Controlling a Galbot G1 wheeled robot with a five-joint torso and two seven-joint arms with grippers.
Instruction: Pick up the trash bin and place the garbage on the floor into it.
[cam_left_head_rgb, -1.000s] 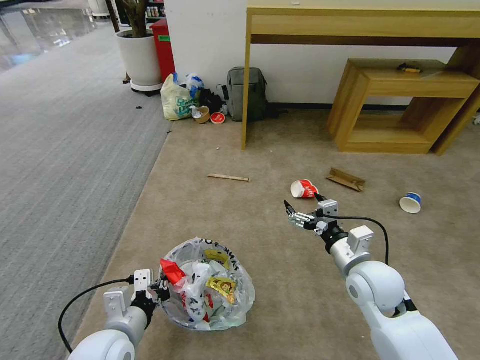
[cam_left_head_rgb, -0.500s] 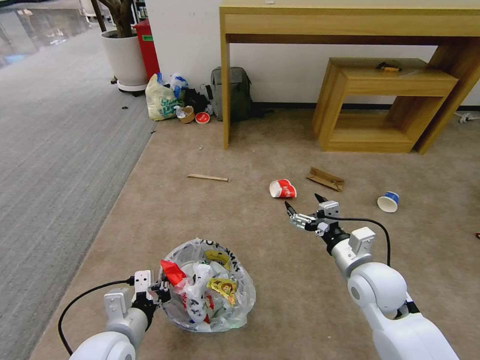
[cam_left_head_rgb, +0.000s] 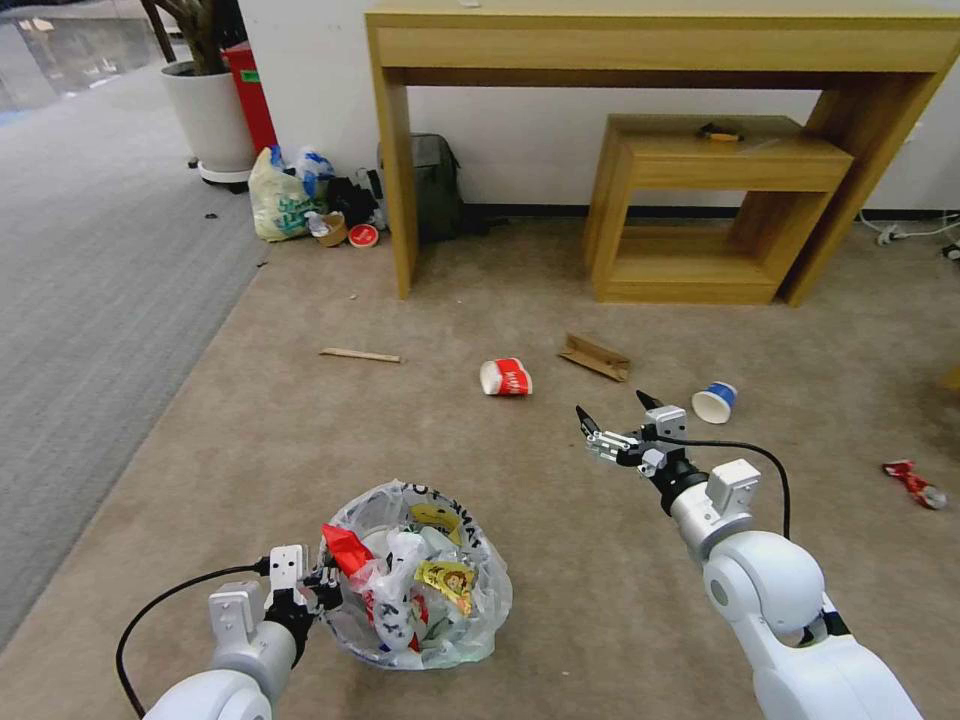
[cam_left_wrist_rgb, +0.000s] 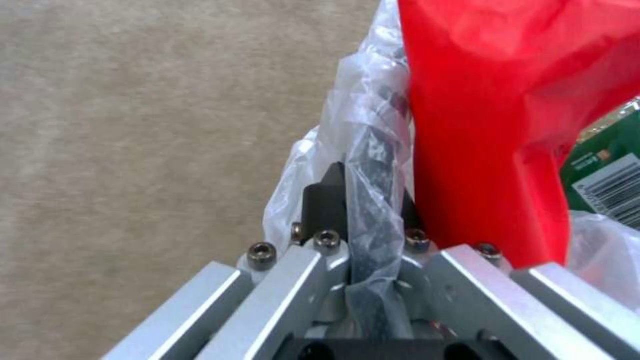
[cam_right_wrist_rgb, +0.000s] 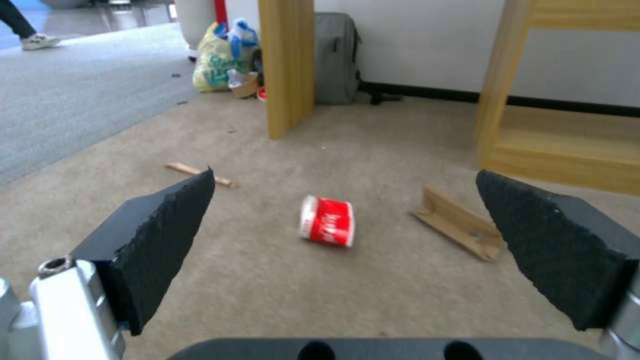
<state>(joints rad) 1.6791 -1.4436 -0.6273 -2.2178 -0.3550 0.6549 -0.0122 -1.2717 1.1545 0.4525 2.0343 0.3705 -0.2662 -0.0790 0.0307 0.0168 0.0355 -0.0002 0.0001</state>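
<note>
The trash bin (cam_left_head_rgb: 415, 575), lined with a crinkly bag and full of wrappers, hangs low over the beige floor (cam_left_head_rgb: 580, 590). My left gripper (cam_left_head_rgb: 325, 578) is shut on the bin's bagged rim (cam_left_wrist_rgb: 373, 165), next to a red wrapper (cam_left_wrist_rgb: 493, 115). My right gripper (cam_left_head_rgb: 612, 408) is held out open and empty over the carpet. Beyond its spread fingers (cam_right_wrist_rgb: 167, 220) lie a red cup (cam_left_head_rgb: 506, 377) (cam_right_wrist_rgb: 327, 220), a cardboard scrap (cam_left_head_rgb: 595, 357) (cam_right_wrist_rgb: 460, 222) and a stick (cam_left_head_rgb: 360, 355) (cam_right_wrist_rgb: 199, 174). A blue cup (cam_left_head_rgb: 715, 401) lies just right of it, and a crushed red piece (cam_left_head_rgb: 912, 482) far right.
A wooden desk (cam_left_head_rgb: 650, 45) with a low shelf unit (cam_left_head_rgb: 720, 160) under it stands against the wall. A grey backpack (cam_left_head_rgb: 432, 190), a yellow-green bag (cam_left_head_rgb: 275, 205) and a plant pot (cam_left_head_rgb: 210, 115) sit at the back left. Grey ribbed carpet (cam_left_head_rgb: 80, 250) runs along the left.
The whole head view has shifted leftward, so the camera has turned right. The crushed red piece has come into view at the right. Both arms keep their pose.
</note>
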